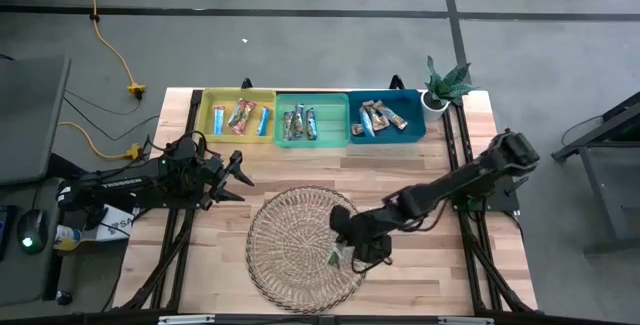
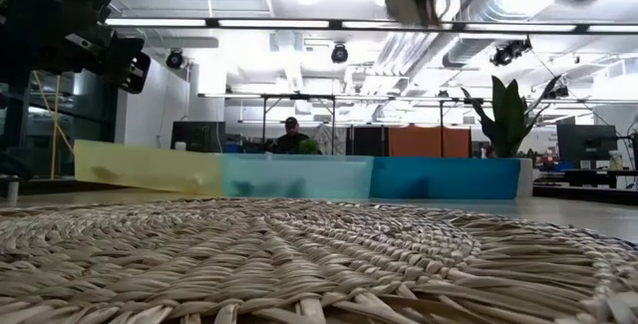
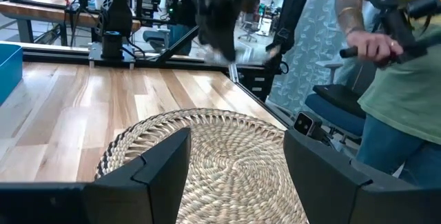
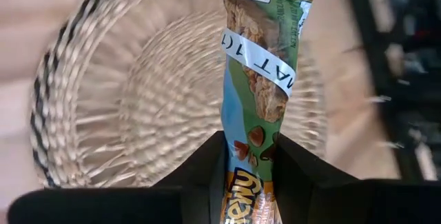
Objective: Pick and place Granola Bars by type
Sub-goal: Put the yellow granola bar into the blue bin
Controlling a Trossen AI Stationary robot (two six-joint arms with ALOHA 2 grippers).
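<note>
Now, from above, the right end effector (image 1: 345, 253) hangs over the wicker plate (image 1: 290, 245) at its right edge, clamped on a granola bar (image 1: 337, 256); the left end effector (image 1: 238, 176) waits over the desk (image 1: 300, 165) left of it. Left wrist view: its fingers (image 3: 165, 155) stand apart over the plate. Right wrist view: the green-and-orange bar (image 4: 260, 79) sticks out forward, pinched between the fingers (image 4: 207, 165).

We see bright, even light from ceiling strip lamps (image 2: 299, 23). Motion blurs the wicker plate (image 4: 138, 100) behind the right gripper (image 4: 249, 156); the bar (image 4: 260, 65) it clamps stays sharp.
</note>
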